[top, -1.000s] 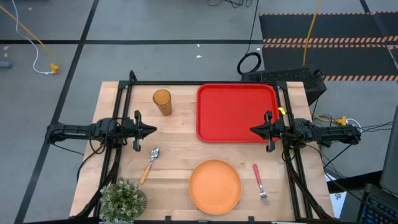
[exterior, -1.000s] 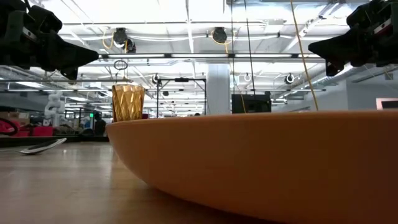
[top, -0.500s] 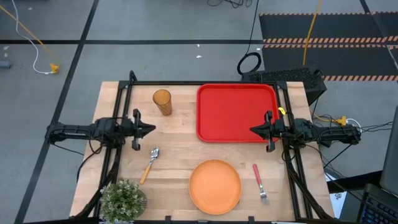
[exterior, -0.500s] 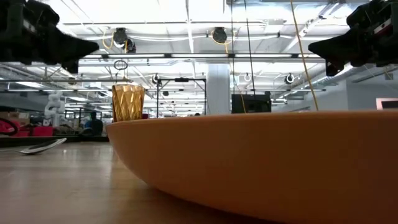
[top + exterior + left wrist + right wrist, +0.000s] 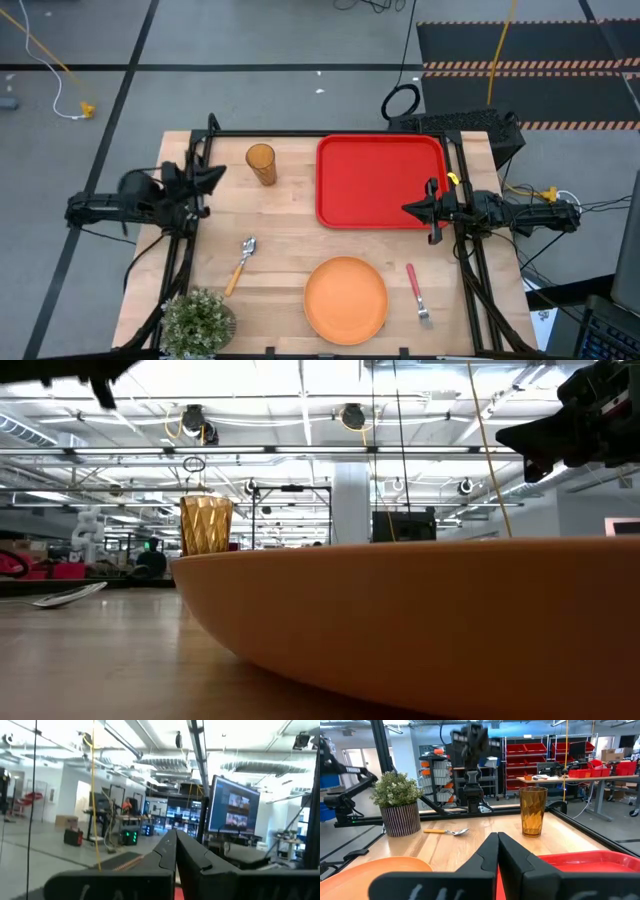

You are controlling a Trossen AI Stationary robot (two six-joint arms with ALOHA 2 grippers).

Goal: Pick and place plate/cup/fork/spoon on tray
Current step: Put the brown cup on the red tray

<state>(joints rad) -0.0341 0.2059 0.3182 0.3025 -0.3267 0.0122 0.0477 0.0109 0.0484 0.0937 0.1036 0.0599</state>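
Note:
The orange plate [image 5: 346, 298] lies flat near the table's front edge and fills the low view [image 5: 420, 620]. The amber cup [image 5: 261, 163] stands upright just left of the red tray [image 5: 380, 180]. The yellow-handled spoon [image 5: 240, 264] lies left of the plate, and the red-handled fork [image 5: 417, 292] lies right of it. My left gripper [image 5: 218, 172] is shut and empty, raised above the table left of the cup. My right gripper [image 5: 408, 209] is shut and empty over the tray's near right corner.
A potted plant [image 5: 198, 320] stands at the table's front left corner, close to the spoon. A black frame runs along the far edge and both sides of the table. Bare wood shows between the cup, spoon and plate.
My left gripper has risen, leaving the top of the low view, and swung toward the table's far left, its fingers now pointing toward the far edge near the cup. It stays shut. My right arm and all the objects have kept still.

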